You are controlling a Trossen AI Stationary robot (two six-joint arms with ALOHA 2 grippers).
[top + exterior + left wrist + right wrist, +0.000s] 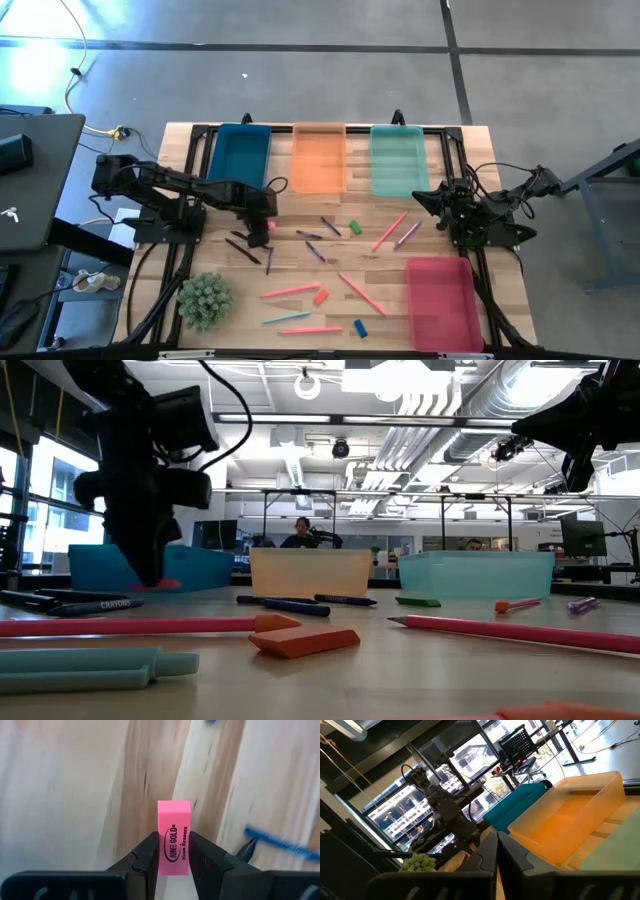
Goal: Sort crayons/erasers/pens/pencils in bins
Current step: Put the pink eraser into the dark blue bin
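The left gripper (172, 857) has its jaws clamped on the pink eraser (174, 837), which stands upright between them.

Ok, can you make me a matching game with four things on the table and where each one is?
Things:
1. pink eraser
2. green eraser
3. red-pink bin
4. plant

Places:
A. near front corner on the left arm's side
B. loose on the table, in front of the orange bin
C. pinched in the left gripper
D. in front of the right gripper, which waits shut

Pairs: 1-C, 2-B, 3-D, 4-A
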